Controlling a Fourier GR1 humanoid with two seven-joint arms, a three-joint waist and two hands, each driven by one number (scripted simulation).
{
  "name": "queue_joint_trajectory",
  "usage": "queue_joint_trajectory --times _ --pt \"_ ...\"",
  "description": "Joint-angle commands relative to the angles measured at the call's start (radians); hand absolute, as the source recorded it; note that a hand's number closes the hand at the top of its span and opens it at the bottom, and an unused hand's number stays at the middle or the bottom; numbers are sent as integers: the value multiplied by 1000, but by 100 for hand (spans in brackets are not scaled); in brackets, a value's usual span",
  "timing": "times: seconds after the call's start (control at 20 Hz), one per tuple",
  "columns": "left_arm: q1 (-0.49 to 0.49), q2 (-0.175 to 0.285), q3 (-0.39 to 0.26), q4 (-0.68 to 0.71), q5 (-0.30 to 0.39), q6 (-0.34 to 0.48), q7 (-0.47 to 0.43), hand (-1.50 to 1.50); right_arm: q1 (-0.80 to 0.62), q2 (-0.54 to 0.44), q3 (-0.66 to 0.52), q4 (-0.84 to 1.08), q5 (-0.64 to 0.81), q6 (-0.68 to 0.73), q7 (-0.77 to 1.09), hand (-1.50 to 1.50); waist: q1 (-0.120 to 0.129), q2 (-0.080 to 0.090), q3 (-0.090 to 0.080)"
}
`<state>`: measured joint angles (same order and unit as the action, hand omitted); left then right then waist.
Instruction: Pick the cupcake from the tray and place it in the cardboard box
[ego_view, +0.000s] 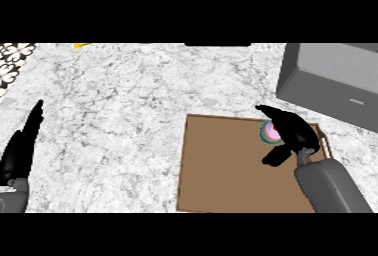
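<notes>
A brown flat tray (221, 170) lies on the marble counter at the lower middle. At the tray's right edge my right hand (294, 131) curls over a cupcake (270, 132) with pink frosting and a teal wrapper; only its left side shows past the fingers. A grey box (332, 80) stands at the upper right, apart from the hand. My left hand (21, 147) rests at the left edge, fingers straight and pointing up, holding nothing.
A patterned black-and-white surface (11, 62) shows at the upper left corner. A small yellow object (81, 45) lies at the top edge. Bare marble counter (125, 110) spreads between the left hand and the tray.
</notes>
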<state>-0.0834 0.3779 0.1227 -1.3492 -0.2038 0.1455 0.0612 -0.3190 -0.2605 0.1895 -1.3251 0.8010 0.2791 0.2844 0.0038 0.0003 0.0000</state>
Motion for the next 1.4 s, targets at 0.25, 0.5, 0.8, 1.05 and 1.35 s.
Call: queue_joint_trajectory --times 0.25,0.5,0.8,1.05,1.35 --pt "-21 19 45 21 6 -41 -5 0 -29 25 8 101 185 -264 -73 150 0 0 0" --pt "-23 2 40 27 -12 -35 -9 0 -52 4 -12 116 260 -353 -69 150 -3 -1 0" --pt "-15 9 47 13 6 -40 -24 0 -45 -406 -187 265 39 -220 -620 150 -3 27 13" --pt "-17 -2 42 7 10 -42 -26 0 -103 -570 -298 350 -44 -200 -841 150 15 35 17" --pt "-29 -5 35 -1 9 -44 -22 0 -174 -666 -446 457 -203 -192 -1148 150 27 30 20"
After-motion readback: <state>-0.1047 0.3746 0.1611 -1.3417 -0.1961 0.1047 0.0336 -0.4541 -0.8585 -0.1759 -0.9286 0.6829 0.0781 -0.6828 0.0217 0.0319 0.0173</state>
